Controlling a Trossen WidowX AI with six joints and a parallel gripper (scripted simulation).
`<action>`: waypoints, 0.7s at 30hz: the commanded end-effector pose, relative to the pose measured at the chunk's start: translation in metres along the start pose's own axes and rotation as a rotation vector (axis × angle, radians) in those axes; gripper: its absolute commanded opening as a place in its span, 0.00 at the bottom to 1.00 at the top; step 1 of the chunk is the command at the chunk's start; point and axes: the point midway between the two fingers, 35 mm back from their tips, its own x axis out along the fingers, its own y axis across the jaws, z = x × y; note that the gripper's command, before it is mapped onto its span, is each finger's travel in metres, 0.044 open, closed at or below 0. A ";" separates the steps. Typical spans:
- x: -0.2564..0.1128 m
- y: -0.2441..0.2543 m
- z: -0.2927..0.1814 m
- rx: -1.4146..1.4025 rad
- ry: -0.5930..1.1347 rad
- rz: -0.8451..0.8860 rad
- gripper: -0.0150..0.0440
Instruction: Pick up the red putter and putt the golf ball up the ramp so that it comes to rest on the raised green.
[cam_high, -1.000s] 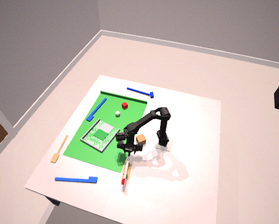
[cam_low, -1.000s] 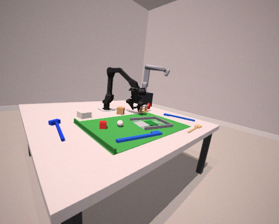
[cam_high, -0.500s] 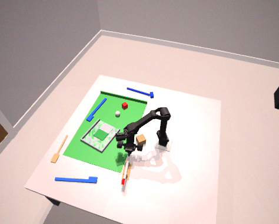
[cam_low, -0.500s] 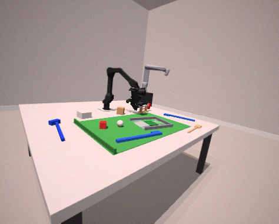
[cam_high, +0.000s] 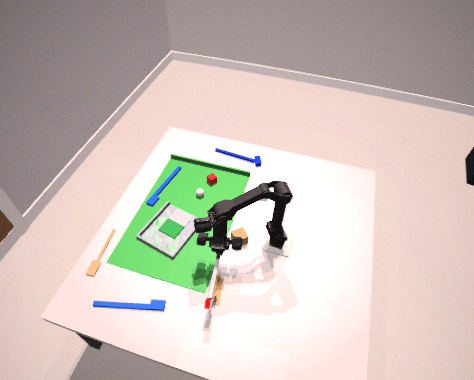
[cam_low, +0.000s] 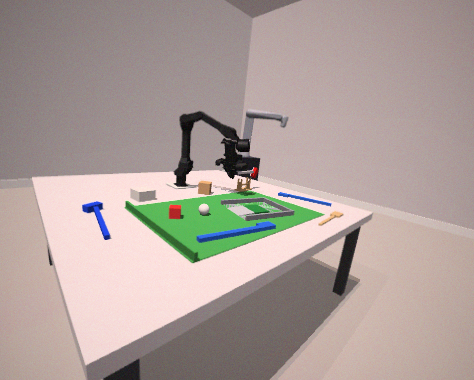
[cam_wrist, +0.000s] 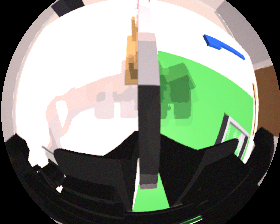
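Observation:
My gripper (cam_high: 219, 248) (cam_low: 233, 172) (cam_wrist: 144, 134) is shut on the dark grip of the red putter. The putter's pale shaft (cam_high: 214, 280) (cam_wrist: 148, 62) runs away from the fingers to its red head (cam_high: 208, 303) (cam_low: 255, 173), which looks raised above the wooden rack (cam_high: 218, 291) (cam_low: 244, 186) (cam_wrist: 131, 60). The white golf ball (cam_high: 200, 192) (cam_low: 204, 209) rests on the green mat (cam_high: 135, 250) (cam_low: 165, 229) (cam_wrist: 210, 100). The pale ramp (cam_high: 181, 215) (cam_low: 236, 210) leads up to the raised green (cam_high: 171, 228) (cam_low: 258, 208) inside a grey-walled frame (cam_high: 155, 247) (cam_low: 270, 215).
A red cube (cam_high: 212, 178) (cam_low: 175, 212) sits near the ball. A blue club (cam_high: 165, 185) (cam_low: 235, 233) lies on the mat; two more lie on the table. A tan block (cam_high: 240, 235) (cam_low: 205, 187) is near the arm's base. A tan mallet (cam_high: 93, 268) (cam_low: 336, 215) lies beyond the mat.

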 end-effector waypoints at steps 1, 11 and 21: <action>-0.022 0.000 0.007 -0.002 -0.014 -0.010 0.25; -0.040 0.000 0.003 0.033 -0.007 -0.011 0.25; -0.054 -0.018 -0.040 0.292 0.006 -0.056 0.25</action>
